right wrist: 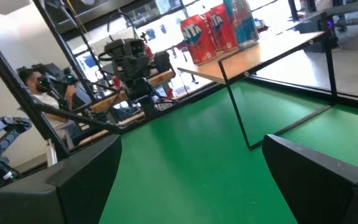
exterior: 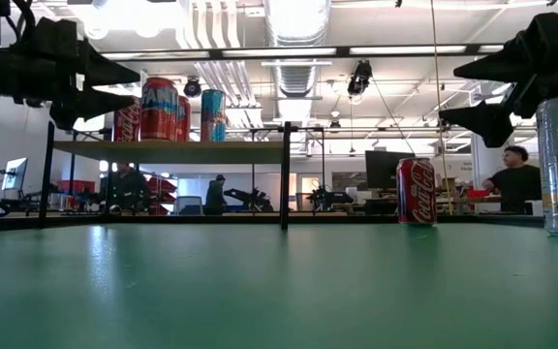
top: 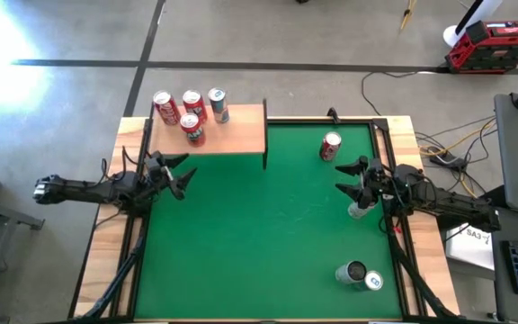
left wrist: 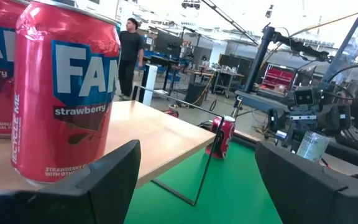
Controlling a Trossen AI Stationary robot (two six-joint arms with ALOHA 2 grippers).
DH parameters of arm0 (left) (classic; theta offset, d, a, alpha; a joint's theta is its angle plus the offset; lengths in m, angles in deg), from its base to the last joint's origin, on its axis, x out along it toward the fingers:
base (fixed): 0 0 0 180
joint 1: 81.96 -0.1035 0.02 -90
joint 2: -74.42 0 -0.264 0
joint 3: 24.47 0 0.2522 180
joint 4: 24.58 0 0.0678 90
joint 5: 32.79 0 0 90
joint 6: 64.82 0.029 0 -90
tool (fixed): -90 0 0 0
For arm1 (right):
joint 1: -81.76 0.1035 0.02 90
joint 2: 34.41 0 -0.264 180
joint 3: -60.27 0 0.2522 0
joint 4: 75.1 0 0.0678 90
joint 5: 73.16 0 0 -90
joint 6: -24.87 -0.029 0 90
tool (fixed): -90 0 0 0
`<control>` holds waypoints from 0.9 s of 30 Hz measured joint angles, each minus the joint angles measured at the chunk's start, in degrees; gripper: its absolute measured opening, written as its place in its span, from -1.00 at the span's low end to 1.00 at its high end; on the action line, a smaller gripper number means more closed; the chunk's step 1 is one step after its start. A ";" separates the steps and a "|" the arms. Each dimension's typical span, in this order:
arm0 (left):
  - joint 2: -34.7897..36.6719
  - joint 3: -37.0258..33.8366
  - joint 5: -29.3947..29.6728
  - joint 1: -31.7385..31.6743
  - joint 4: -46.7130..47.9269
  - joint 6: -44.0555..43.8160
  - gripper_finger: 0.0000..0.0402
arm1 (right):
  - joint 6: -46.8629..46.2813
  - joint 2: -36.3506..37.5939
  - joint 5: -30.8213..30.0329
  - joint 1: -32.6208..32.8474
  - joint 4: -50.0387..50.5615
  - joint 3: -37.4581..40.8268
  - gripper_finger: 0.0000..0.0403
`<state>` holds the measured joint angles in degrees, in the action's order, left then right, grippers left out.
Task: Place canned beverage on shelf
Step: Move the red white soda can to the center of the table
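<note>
The light-wood shelf (top: 232,135) stands on thin black legs at the far left of the green mat (top: 259,234). Several cans stand upright on it; the nearest is a red strawberry can (left wrist: 64,93). My left gripper (top: 180,175) hovers open just in front of the shelf's near edge, level with that can and holding nothing. A red cola can (top: 331,146) stands on the mat at the far right. My right gripper (top: 353,177) waits open above the mat's right side, with a silver can (top: 360,209) standing just beside it.
Two more cans stand upright near the mat's near right corner. A black frame rail (top: 394,180) runs along the mat's edges. Free wood (top: 245,126) shows on the shelf's right half. People show in the room beyond the table.
</note>
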<state>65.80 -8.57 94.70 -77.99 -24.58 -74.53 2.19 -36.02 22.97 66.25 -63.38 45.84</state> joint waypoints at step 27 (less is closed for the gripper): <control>-5.57 0.00 -0.02 0.00 0.11 -0.03 0.51 | -4.98 -0.17 -5.97 -0.04 -8.76 -2.30 0.90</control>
<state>60.23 -8.57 94.68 -77.99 -24.46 -74.56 -2.79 -36.19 17.00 66.21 -72.15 43.54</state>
